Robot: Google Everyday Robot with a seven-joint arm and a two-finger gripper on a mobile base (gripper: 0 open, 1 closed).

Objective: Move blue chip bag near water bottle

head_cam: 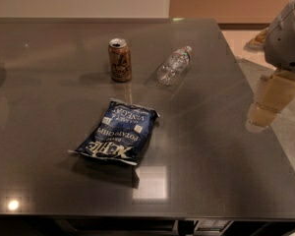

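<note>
The blue chip bag (119, 134) lies flat on the dark table (49, 92), front of centre, its white lettering upside down to me. The water bottle (173, 66) lies on its side further back and to the right, with its white cap pointing to the far right. My gripper (259, 121) hangs at the right edge of the table, well to the right of the bag and nearer than the bottle. It touches neither and holds nothing that I can see.
A brown-orange drink can (120, 59) stands upright left of the bottle and behind the bag. The table's right edge runs just under my gripper, with pale floor (285, 132) beyond it. A wall stands behind the table.
</note>
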